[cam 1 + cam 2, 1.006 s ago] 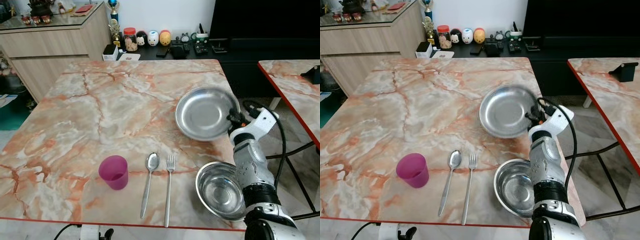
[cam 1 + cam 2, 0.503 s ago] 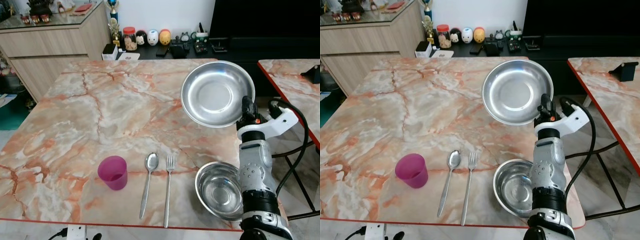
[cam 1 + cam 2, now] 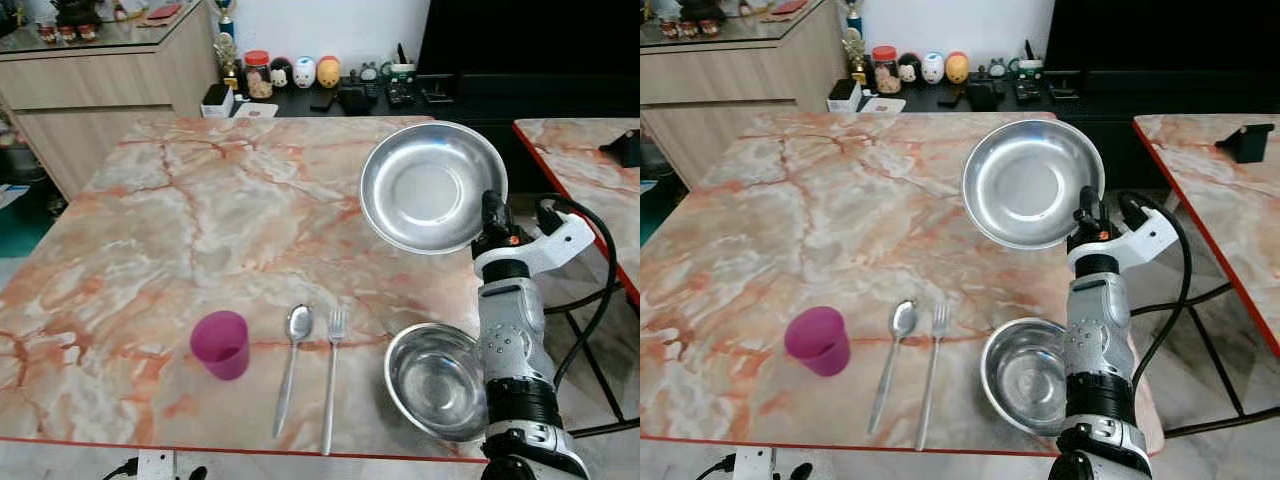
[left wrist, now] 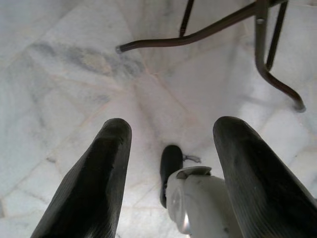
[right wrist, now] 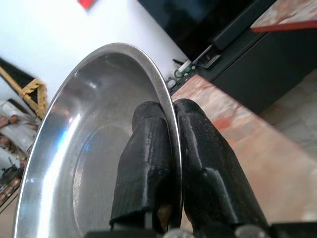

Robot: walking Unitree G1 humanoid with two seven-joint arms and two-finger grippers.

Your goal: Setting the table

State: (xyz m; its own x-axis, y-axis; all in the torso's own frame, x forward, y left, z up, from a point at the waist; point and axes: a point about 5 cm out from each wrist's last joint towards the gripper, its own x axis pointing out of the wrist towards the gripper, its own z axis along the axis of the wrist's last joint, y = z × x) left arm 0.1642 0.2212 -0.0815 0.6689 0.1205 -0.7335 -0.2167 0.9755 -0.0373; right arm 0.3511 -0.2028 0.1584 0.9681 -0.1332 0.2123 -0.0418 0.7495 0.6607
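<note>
Now, from the head cameras, the steel plate point(image 3: 432, 187) is up off the marble tabletop point(image 3: 200, 210) and tilted steeply, its hollow facing the robot. A second ago it was being lifted near the right edge; half a second ago it was already lifted, and it has barely moved since. The right claw point(image 3: 490, 214) pinches its lower rim at the end of the upright silver arm. Below it, at the near right corner, sits a steel bowl point(image 3: 436, 380). To the left of that lie a fork point(image 3: 331, 376) and a spoon point(image 3: 289, 363) side by side, then a pink cup point(image 3: 220, 344) standing upright. So the plate is the piece in transit, and I would judge it is bound for a spot near the cutlery, with the setting partly done.

Seen from the left wrist, the left claw point(image 4: 171, 144) hangs idle with its fingers spread, over pale floor tiles point(image 4: 59, 64) and a dark metal table leg point(image 4: 267, 54).

Seen from the right wrist, the two black fingers point(image 5: 148, 158) are pressed on either side of the plate's thin rim, one inside the hollow, one behind it. The hold is narrow, so the plate could swing or slip if moved briskly.
</note>
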